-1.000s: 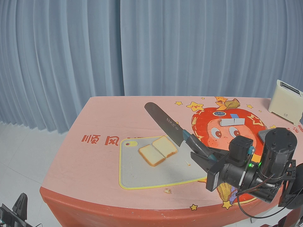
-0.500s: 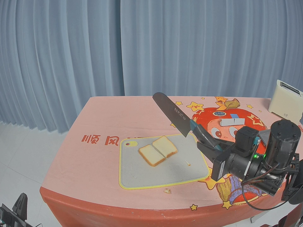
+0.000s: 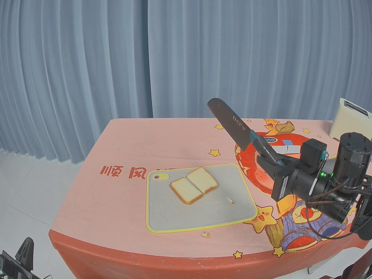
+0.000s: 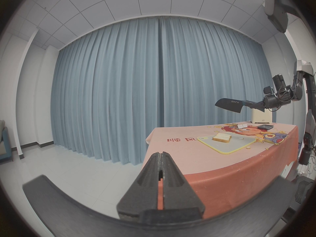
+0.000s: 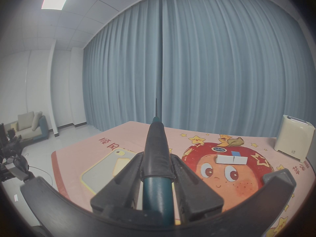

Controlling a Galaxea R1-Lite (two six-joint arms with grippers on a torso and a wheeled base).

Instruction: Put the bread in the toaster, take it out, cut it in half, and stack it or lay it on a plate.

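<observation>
The right gripper's [image 3: 271, 157] jaws are clamped on the teal-and-black handle of the kitchen knife [image 3: 232, 123]. In the head view, its dark blade slants up toward the upper left, above the right-centre of the tabletop [image 3: 128, 144] and well apart from the bread. The left gripper [image 4: 160, 178] hangs low off the tabletop's near-left corner, jaws pressed together on nothing.

The bread [image 3: 193, 185] lies in two halves, side by side and touching, on the upper middle of the grey, yellow-rimmed cutting board [image 3: 201, 214]. The cut looks finished, so the step in hand seems to be putting the knife away. After that, the halves want carrying to a plate. A dark shallow tray [image 4: 265, 126] near the toaster [image 3: 350, 123], at the far right, may be that plate, though I cannot tell.

The next move calls for laying the blade flat on open cloth right of the board, tip kept away from the toaster. There is room there, but the tabletop's right edge is close. The right half's far corner reaches the board's far rim.
</observation>
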